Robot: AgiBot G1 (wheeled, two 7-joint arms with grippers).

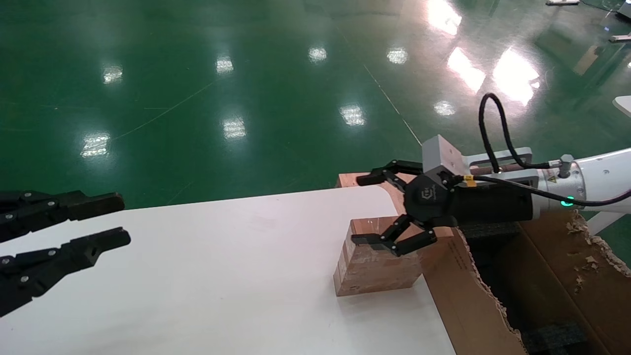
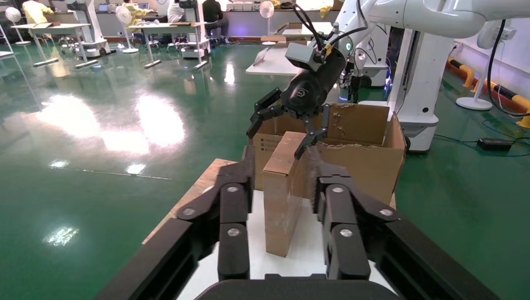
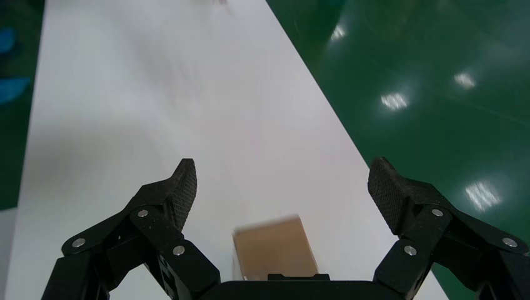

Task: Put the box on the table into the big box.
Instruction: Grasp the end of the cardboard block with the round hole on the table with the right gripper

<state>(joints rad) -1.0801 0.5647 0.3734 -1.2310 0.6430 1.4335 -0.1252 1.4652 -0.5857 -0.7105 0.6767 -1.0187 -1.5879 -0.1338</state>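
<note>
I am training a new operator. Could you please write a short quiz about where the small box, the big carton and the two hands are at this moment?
1. True or false: the right hand already grips the box.
2. Which side of the box does the big box stand on: a) the robot's left, b) the robot's right?
3. Fill in: the box stands on the white ___.

Key
1. False. The right hand is open above the box, not closed on it; the left hand is open too, far to the left.
2. b.
3. table.

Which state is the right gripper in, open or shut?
Open: the right gripper hovers with fingers spread wide above the box, not touching it.
</note>
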